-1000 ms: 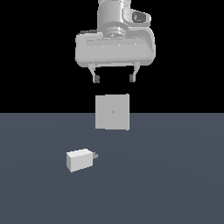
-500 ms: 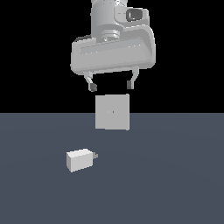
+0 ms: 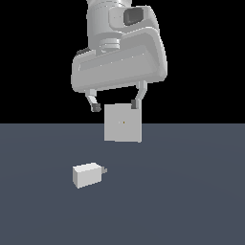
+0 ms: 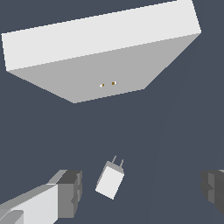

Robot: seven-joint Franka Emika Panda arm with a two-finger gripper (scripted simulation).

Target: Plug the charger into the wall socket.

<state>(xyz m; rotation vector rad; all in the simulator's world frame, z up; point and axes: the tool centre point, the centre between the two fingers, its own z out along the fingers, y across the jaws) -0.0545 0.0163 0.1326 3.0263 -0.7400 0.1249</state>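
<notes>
While the gripper (image 3: 116, 105), fingers spread wide, partly overlaps the wall socket (image 3: 123, 123), the charger (image 3: 87, 174) lies below it, prongs toward the socket.

Small off-white charger (image 3: 88, 174) lies flat, prongs toward the upright square wall socket (image 3: 123, 123), well apart.

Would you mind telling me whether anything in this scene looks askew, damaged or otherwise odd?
Nothing stands out. The charger lies intact on the floor, prongs toward the exterior view's right, apart from the upright wall socket. The hand is open above, holding nothing.
</notes>
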